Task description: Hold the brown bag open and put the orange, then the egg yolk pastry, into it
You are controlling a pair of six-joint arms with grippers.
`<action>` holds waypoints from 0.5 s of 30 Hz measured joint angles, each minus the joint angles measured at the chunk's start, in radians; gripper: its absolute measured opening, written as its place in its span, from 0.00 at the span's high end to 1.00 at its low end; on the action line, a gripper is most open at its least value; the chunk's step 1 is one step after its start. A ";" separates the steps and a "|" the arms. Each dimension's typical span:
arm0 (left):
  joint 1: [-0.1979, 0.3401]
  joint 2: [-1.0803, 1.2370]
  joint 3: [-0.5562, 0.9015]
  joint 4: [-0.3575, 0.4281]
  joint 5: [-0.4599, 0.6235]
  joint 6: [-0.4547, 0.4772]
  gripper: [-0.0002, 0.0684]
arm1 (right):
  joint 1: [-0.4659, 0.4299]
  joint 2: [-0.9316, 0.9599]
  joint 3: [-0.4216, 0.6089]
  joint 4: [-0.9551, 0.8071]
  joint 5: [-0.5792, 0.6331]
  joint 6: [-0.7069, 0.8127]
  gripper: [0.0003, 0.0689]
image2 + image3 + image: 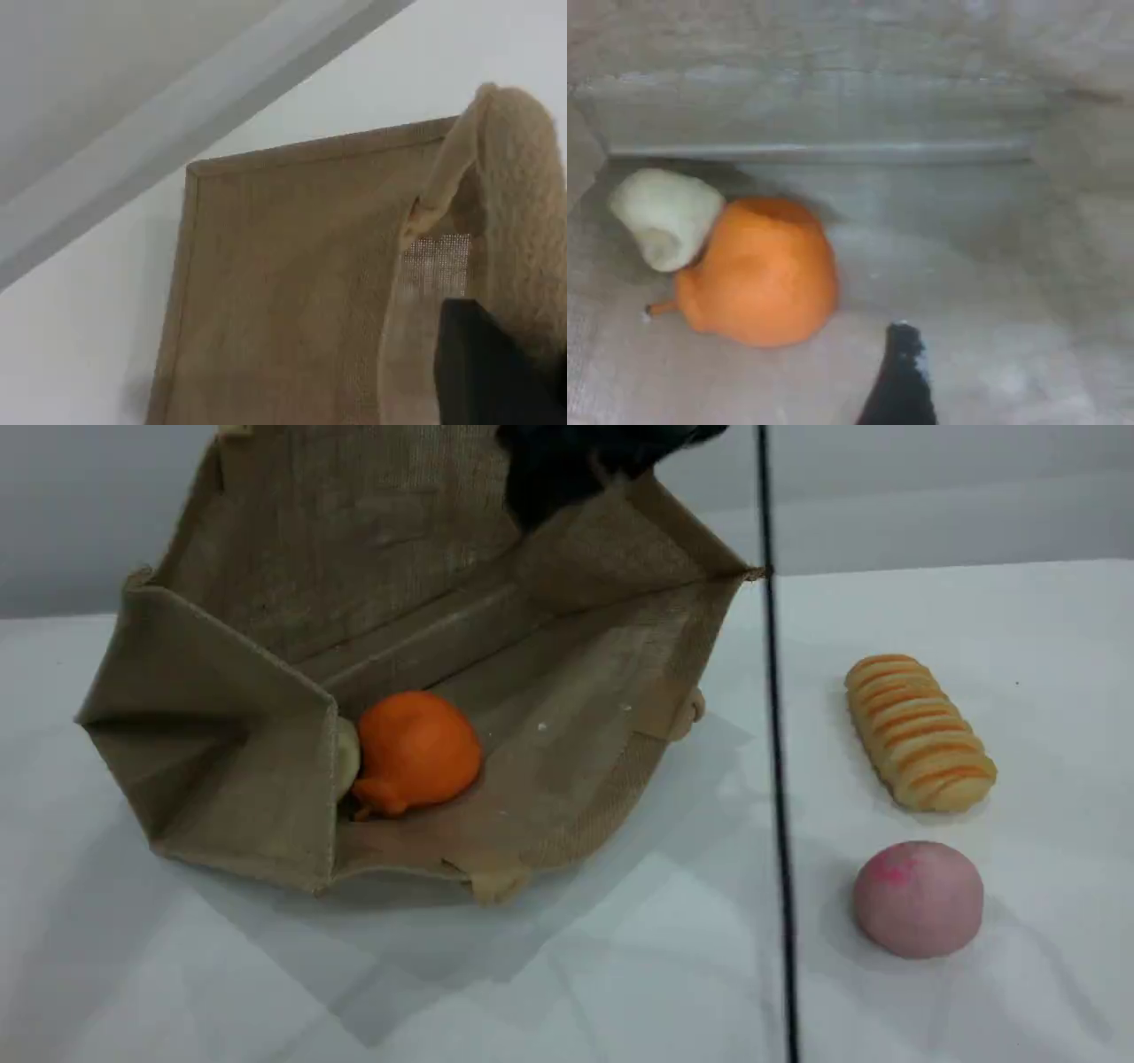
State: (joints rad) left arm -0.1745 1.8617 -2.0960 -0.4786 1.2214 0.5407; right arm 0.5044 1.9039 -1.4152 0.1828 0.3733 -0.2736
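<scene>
Both goodies look like they're already in the brown bag (292, 611), so what's left is basically backing out. The right hand (902, 376) is inside the bag mouth, spread open and carrying nothing, with the orange (762, 270) well below and to its left, not touching. The egg yolk pastry (664, 217) sits further left, pressed against the orange's far side. Orange looks squashy with a little stem nub; the pastry is pale, lumpy and dented. The left hand (496, 372) is clamped on the beige handle (518, 195), holding the top panel up. The right hand is clearly the nearer one.
</scene>
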 joint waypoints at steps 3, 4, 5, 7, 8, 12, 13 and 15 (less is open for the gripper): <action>0.000 0.000 0.000 0.000 0.000 0.000 0.88 | -0.034 -0.058 0.001 -0.006 0.043 0.001 0.23; 0.000 0.000 0.000 0.000 -0.001 0.000 0.88 | -0.047 -0.075 0.001 -0.006 0.052 0.002 0.23; 0.000 0.000 0.000 0.000 -0.001 0.000 0.88 | -0.061 -0.096 0.001 -0.006 0.058 0.008 0.23; 0.000 0.000 0.000 0.000 -0.001 0.000 0.88 | -0.091 -0.138 0.001 -0.005 0.080 0.011 0.23; 0.000 0.000 0.000 0.000 -0.001 0.000 0.88 | -0.108 -0.154 0.001 -0.006 0.089 0.011 0.23; 0.000 0.000 0.000 0.000 -0.001 0.000 0.88 | -0.183 -0.223 0.001 -0.010 0.131 0.011 0.23; 0.000 0.000 0.000 0.000 -0.001 0.000 0.88 | -0.204 -0.238 0.001 -0.010 0.145 0.011 0.23; 0.000 0.000 0.000 0.000 -0.001 0.000 0.88 | -0.237 -0.261 0.001 -0.011 0.167 0.011 0.23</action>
State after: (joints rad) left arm -0.1745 1.8617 -2.0960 -0.4786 1.2205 0.5407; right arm 0.2669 1.6426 -1.4143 0.1717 0.5404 -0.2624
